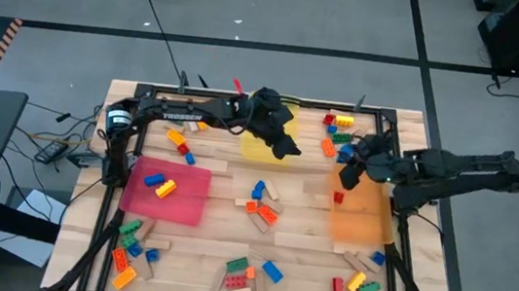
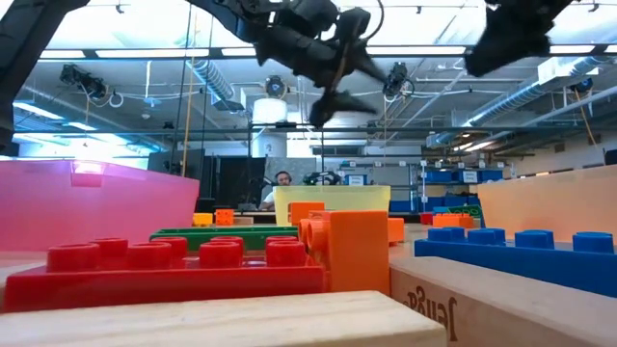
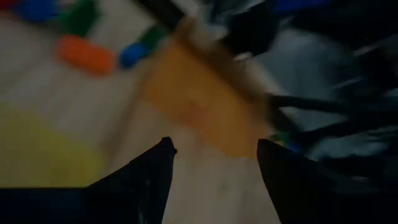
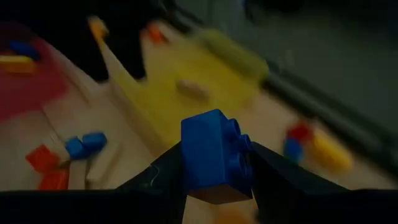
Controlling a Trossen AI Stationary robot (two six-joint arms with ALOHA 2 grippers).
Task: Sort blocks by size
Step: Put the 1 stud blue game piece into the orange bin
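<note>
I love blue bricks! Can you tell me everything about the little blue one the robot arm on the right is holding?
The blue brick is small, chunky, shiny plastic, with round studs on one face. It sits tilted, studs facing sideways, pinched between the right gripper's two dark fingers, one on each side. Nothing else touches it; it is held up in the air, off the wooden table. From above, that gripper hangs near the orange tray. Its bottom is hidden by the fingers.

My dark right gripper (image 4: 214,163) pinches a blue studded brick (image 4: 214,155); below lie a yellow tray (image 1: 264,146), an orange tray (image 1: 361,216) and a pink-red tray (image 1: 171,192)
</note>
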